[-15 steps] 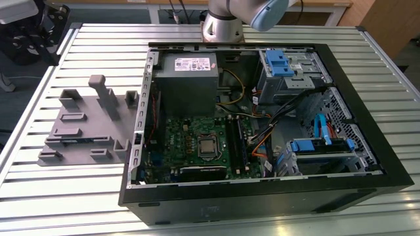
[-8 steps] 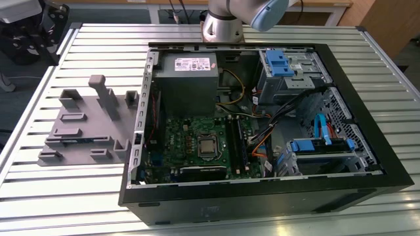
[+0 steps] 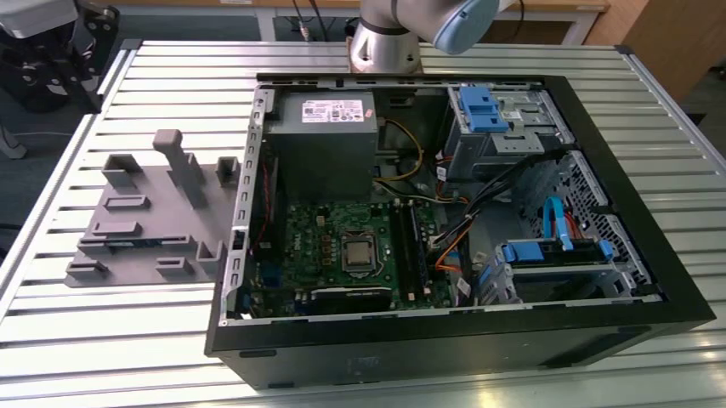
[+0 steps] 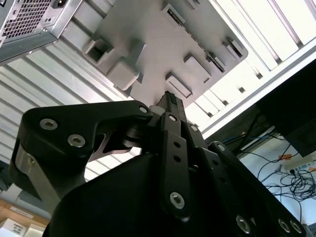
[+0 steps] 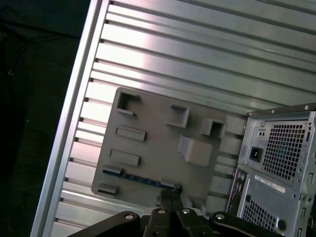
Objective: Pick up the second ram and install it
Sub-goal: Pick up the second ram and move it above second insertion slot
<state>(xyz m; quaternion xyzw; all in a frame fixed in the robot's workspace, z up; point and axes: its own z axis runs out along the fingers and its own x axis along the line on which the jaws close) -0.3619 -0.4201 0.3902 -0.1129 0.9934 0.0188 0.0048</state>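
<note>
The approach is judged not yet begun: the gripper (image 5: 170, 192), seemingly pressed together and empty, is held still, high up and well away from the second ram (image 5: 138, 178) in the holder block (image 5: 158, 133), so spreading is needed.

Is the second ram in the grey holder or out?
In. The second ram sits in a slot of the grey holder.

Exterior view high above open case (image 3: 454, 336) — both wrist views past pincer (image 5: 170, 190) (image 4: 170, 98) onto holder block (image 5: 158, 133) (image 4: 158, 44).
</note>
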